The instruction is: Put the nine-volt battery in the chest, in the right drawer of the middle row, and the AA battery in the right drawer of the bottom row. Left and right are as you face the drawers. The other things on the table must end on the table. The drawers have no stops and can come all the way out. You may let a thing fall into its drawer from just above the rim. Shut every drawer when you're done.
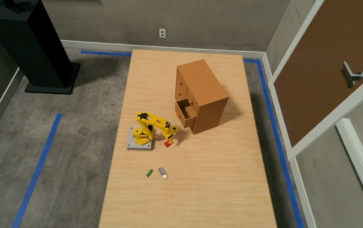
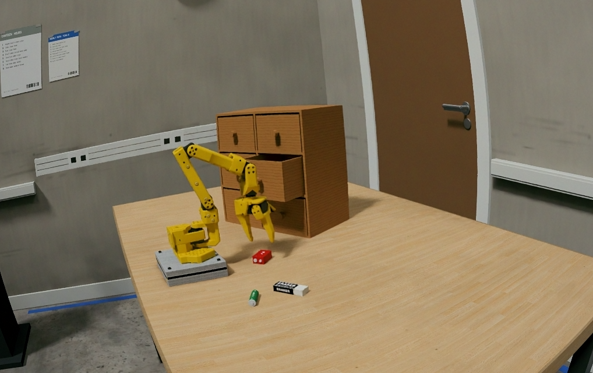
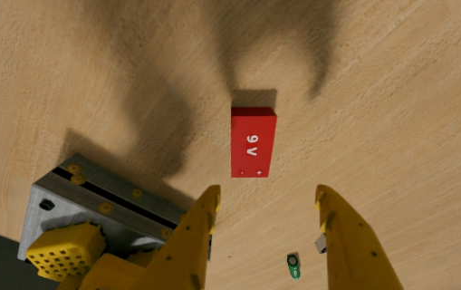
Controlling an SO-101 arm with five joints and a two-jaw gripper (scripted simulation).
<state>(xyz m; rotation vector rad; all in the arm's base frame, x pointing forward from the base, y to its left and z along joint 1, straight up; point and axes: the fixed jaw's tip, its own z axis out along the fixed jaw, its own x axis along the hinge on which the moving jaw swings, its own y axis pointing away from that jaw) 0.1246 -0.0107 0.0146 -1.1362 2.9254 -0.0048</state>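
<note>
While the yellow arm (image 2: 196,172) bends over from its grey base plate (image 2: 172,273), the gripper (image 2: 259,238) hangs in the air just above the red nine-volt battery (image 2: 261,256), fingers pointing down. Its jaws stand partly apart with nothing between them, so it's holding nothing right now. From the wrist view you can see the battery (image 3: 253,141) lying flat on the table (image 2: 382,287), the white "9V" print facing up, and both yellow fingertips sit short of it on either side of its line, not touching it.

The chest (image 2: 322,166) stands behind the arm, a bit further back on the table. Its middle-row right drawer (image 2: 280,176) is pulled partway out, and in the top view the inside of that drawer (image 1: 187,110) shows nothing in it. All the other drawers I can see look shut.

The AA battery (image 2: 253,297), green with a pale end, lies on the table nearer the front edge, well apart from the chest. Just beside it is an eraser (image 2: 290,288) with a dark sleeve and a white end. The two are close but not touching.
</note>
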